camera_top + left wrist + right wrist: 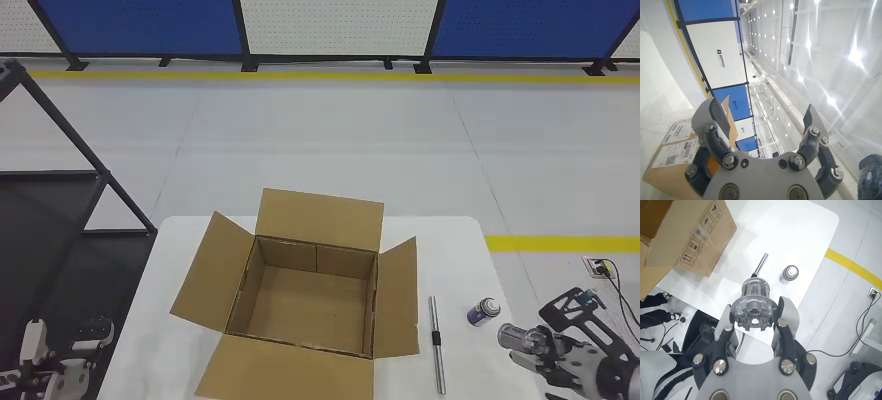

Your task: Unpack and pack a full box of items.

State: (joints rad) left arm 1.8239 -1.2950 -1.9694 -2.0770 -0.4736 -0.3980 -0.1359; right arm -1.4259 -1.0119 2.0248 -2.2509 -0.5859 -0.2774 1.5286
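Quick status from my end. The cardboard box (310,300) sits in the middle of the white table (455,260) with all four flaps folded out, and from the top camera I'm looking straight down at its bare brown floor.

The right gripper (755,309) is clamped on a grey metal casting (753,306), a sort of hub with a notched flange and a ribbed barrel. The fingers (783,311) pinch the flange from both sides and the barrel points away from the wrist. From above, that gripper is at the table's right edge near the front corner. I honestly can't tell if the part hangs over the tabletop or just past it.

Two other items are out on the table to the right of the box. One is a thin metal rod (437,345) lying flat alongside the box's right flap, near it but not touching. The other is a small can (483,312) standing upright just beside the rod, on the side away from the box. It looks like a spray can, white cap up.

The left gripper (762,106) is wide open with nothing between the pads, aimed up toward the ceiling lights. It sits high, off the box's left side, and I can see the white shipping labels (676,153) stuck on that wall of the box.
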